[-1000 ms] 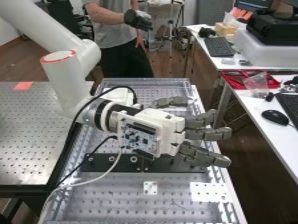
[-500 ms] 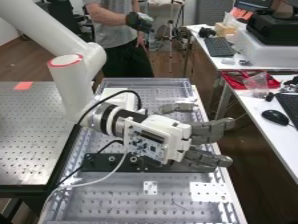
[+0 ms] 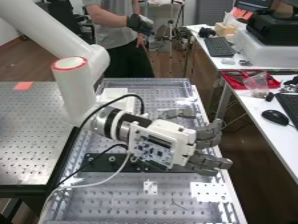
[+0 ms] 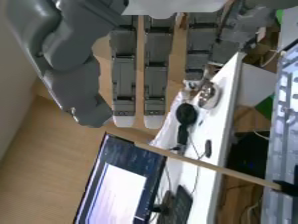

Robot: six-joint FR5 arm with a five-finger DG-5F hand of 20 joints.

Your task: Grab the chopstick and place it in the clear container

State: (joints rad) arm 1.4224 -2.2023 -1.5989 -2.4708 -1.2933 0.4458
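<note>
A robot hand (image 3: 179, 140) hung with its relaxed fingers spread and its thumb well apart, a perforated metal bench (image 3: 116, 200) below the hand, and a thin wooden chopstick (image 4: 206, 164) slanted near the hand's fingertips, apart from them in the wrist view.

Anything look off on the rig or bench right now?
The chopstick looks odd: it juts from a dark piece, seemingly past the edge of the bench rather than lying on it, so a slip might drop it. A black cable loops loosely by the arm. No spill or damage I can make out.
</note>
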